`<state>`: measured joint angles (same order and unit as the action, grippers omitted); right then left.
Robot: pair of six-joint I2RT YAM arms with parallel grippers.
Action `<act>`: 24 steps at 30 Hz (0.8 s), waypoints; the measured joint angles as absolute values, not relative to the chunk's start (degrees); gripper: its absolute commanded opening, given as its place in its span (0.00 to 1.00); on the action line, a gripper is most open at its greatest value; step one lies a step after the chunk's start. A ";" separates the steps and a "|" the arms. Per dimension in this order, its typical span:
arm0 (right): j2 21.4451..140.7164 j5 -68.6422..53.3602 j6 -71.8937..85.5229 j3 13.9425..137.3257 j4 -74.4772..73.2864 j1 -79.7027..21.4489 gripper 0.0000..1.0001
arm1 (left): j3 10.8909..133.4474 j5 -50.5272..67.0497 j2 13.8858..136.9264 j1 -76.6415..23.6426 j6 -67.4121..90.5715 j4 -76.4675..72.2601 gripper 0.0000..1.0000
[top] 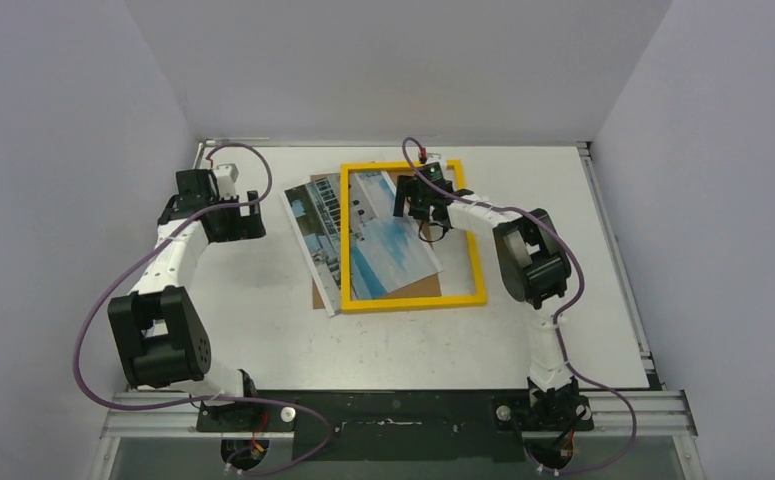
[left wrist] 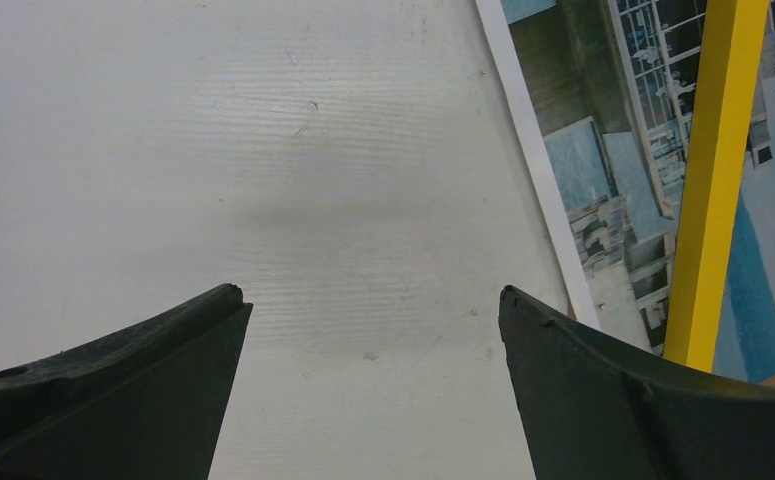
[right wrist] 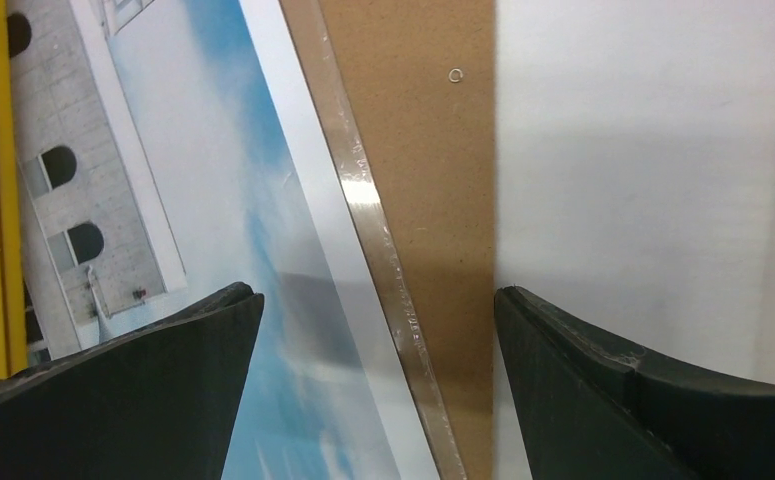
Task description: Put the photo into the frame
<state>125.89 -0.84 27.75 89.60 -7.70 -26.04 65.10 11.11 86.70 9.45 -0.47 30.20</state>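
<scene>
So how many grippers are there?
2. The left gripper hangs open over the table left of the photo; the right gripper hangs open above the photo's edge inside the frame.

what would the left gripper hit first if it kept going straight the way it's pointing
Probably the bare table: nothing else shows ahead of the open left gripper, and the photo lies off to the side.

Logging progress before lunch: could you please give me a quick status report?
Left gripper, right gripper open, empty. Photo lies askew under frame. Backing panel beneath both.
</scene>
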 measured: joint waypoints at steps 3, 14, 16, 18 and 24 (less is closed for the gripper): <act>124.97 -0.54 29.41 88.38 -7.77 -28.84 0.90 | 64.84 10.92 86.70 9.45 -0.47 30.13 0.96; 125.64 -0.56 33.19 91.15 -11.38 -37.21 0.90 | 63.00 10.59 86.70 9.45 -0.51 29.91 0.96; 126.28 -0.56 33.56 92.55 -12.58 -37.80 0.90 | 62.26 10.61 86.67 9.41 -0.51 29.85 0.96; 126.41 -0.78 33.76 93.32 -13.74 -37.93 0.90 | 61.63 10.63 86.67 9.02 -0.51 29.91 0.96; 124.95 -2.00 33.04 93.19 -18.24 -35.35 0.90 | 61.47 10.17 86.59 2.00 -0.30 29.67 0.96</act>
